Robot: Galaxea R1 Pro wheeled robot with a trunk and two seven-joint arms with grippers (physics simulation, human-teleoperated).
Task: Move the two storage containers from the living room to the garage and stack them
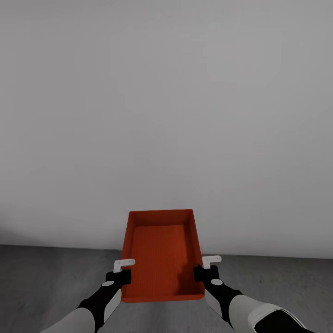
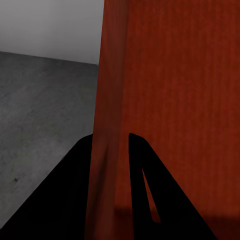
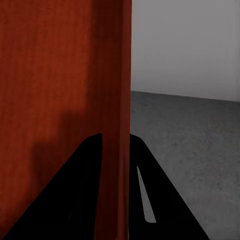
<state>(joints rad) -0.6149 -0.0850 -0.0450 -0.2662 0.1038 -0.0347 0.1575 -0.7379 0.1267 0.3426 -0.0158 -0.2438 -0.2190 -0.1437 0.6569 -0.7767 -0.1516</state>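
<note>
Head view shows my left end effector [image 1: 121,273] and right end effector [image 1: 206,268] each clamped on a side wall of the storage container [image 1: 162,254], held above the garage floor [image 1: 46,277]. Carrying step; next I should lower it level.

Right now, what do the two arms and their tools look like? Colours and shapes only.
Both arms have white shells with black segments near the wrist. In the head view the left tool and right tool are black, each topped by a small white bracket. In the wrist views the fingers are flat black tapering wedges. No cables or markings are visible.
</note>
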